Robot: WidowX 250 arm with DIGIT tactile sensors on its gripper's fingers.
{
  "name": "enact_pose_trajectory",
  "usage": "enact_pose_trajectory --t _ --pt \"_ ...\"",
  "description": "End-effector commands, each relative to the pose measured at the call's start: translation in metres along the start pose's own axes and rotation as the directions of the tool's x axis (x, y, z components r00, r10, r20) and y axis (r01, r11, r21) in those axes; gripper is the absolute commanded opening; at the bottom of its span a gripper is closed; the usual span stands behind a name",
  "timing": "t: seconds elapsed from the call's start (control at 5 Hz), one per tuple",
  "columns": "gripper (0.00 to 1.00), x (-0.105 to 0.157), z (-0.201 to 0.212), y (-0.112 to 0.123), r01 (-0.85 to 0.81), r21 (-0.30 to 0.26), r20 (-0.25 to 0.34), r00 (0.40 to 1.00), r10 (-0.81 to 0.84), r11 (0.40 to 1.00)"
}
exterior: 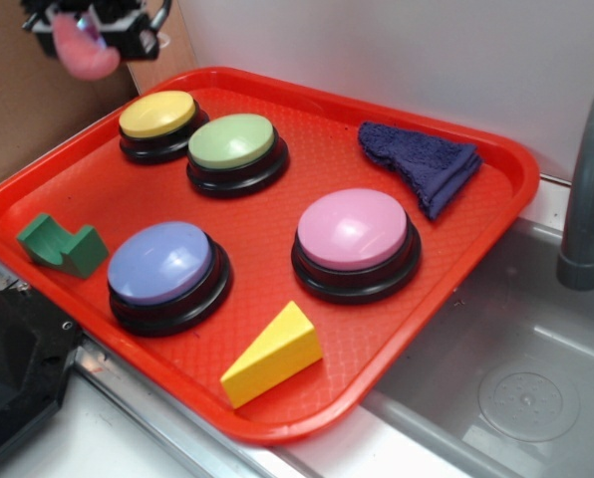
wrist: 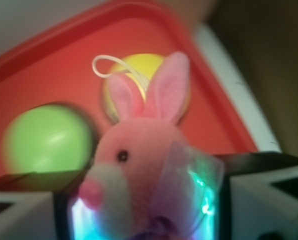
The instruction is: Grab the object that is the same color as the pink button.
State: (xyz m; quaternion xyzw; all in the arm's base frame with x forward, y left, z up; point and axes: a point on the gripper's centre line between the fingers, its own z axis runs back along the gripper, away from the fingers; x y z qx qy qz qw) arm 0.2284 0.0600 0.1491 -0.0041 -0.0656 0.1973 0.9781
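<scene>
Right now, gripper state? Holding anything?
Gripper: closed on the pink plush bunny, lifted above the back left corner of the red tray, near the yellow button.

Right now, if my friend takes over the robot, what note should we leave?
Gripper: shut on the pink bunny toy, held up in the air above the back left corner of the red tray.
Pink button: on the tray, near the purple cloth.
Done: the bunny, which matches the pink button's color, is grabbed and lifted.
Left: nothing but keeping the grip; the toy hasn't been set down anywhere.
</scene>
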Motion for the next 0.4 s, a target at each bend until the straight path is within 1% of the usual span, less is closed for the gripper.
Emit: enact_pose_trajectory --t 0.0,0.2 --pt "0.00 -0.0146 0.0601 -0.0383 0.175 -0.115 0.089 0.982 -0.166 0.978" --pt "0.00 -0.0167 0.0509 -0.0376 0.198 -0.079 0.070 0.979 -0.193 0.977"
